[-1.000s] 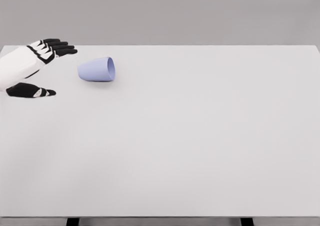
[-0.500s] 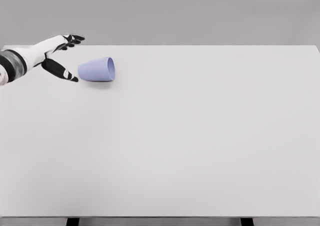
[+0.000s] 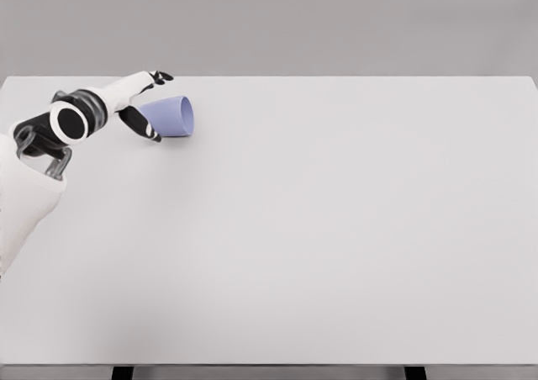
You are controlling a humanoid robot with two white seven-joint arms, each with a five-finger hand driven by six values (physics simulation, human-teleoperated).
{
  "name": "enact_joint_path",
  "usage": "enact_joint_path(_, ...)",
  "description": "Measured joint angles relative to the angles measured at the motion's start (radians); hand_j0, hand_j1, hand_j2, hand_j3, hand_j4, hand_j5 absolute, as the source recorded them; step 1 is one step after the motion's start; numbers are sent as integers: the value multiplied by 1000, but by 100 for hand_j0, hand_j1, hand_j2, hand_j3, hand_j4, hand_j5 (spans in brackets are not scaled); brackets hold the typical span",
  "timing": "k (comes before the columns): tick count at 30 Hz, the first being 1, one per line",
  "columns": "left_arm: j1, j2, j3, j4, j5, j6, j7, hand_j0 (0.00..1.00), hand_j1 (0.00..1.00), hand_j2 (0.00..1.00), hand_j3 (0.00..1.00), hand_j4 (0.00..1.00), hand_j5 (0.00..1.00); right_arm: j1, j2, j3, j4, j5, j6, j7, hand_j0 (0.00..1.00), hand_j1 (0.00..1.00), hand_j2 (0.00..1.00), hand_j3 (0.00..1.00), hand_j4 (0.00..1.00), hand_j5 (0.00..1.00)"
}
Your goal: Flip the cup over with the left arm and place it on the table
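A lavender cup [image 3: 171, 115] lies on its side on the white table [image 3: 319, 229], far out toward 10 o'clock from the table's middle. Its open mouth faces 3 o'clock and its closed base points toward 9 o'clock.

The left hand [image 3: 141, 102] sits right at the cup's base end, its white arm entering from the lower left and running up toward 1 o'clock, with a round black-and-white wrist joint showing near the picture's left edge. The fingers are spread rather than closed: 1 dark thumb [image 3: 145, 127] reaches down along the near side of the base, while the other fingertips [image 3: 161, 76] extend above the cup's far side. The base lies between them, so the hand brackets the cup, but whether the fingers actually press on it cannot be told from this view. The cup rests on the table, not lifted.
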Motion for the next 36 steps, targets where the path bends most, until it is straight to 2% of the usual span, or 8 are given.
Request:
enact_joint_path(6,-2,-15,-18,13,-59,-30,0,95,95,95,95,95,95,0,0,0,0,0,0,0,100,100,100,100,100,100)
enact_joint_path(7,-20,-23,-21,33,-71,-51,0,95,95,95,95,95,95,0,0,0,0,0,0,0,100,100,100,100,100,100)
enact_joint_path(10,-26,-46,-26,91,-96,-96,0,95,95,95,95,95,95,0,0,0,0,0,0,0,100,100,100,100,100,100)
enact_joint_path(16,-26,-66,-30,133,-137,-119,0,95,95,95,95,95,95,0,0,0,0,0,0,0,100,100,100,100,100,100)
enact_joint_path(27,-35,-101,-30,157,-235,-141,0,95,95,95,95,95,95,0,0,0,0,0,0,0,100,100,100,100,100,100)
enact_joint_path(36,-63,-136,-33,252,-261,-156,0,95,95,95,95,95,95,0,0,0,0,0,0,0,100,100,100,100,100,100)
